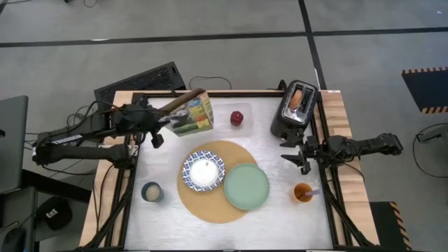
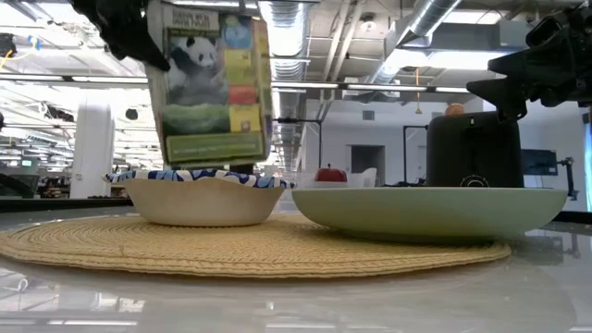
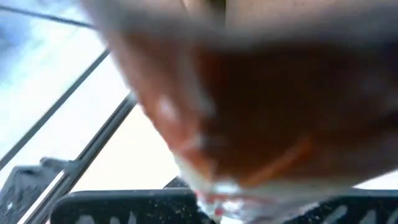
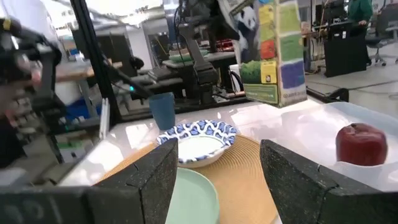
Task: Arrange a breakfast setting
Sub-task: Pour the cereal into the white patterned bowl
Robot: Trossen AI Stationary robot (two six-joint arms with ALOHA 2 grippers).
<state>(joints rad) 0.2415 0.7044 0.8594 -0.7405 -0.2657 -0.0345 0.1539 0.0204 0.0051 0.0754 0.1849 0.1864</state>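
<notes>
The panda cereal box hangs tilted above the table's far left part, with my left gripper shut on it; in the low view the box floats behind the bowl. The blue-and-white bowl and pale green plate sit on the round tan mat. The red apple lies in a clear plastic tray beside the box. A toast slice stands in the toaster's slot. My right gripper waits open at the table's right side, its fingers empty in the right wrist view. My left gripper holds the cereal box near its top, at the edge facing the table's left. It comes from the table's left, slanting down. The box hangs clear of the table, tilted, panda face toward the near edge. The left wrist view is too blurred to show the fingers.
The black toaster stands at the far right. An orange cup with a pale handle sticking out sits near my right gripper, and a blue cup sits left of the mat. A black panel lies beyond the far left corner.
</notes>
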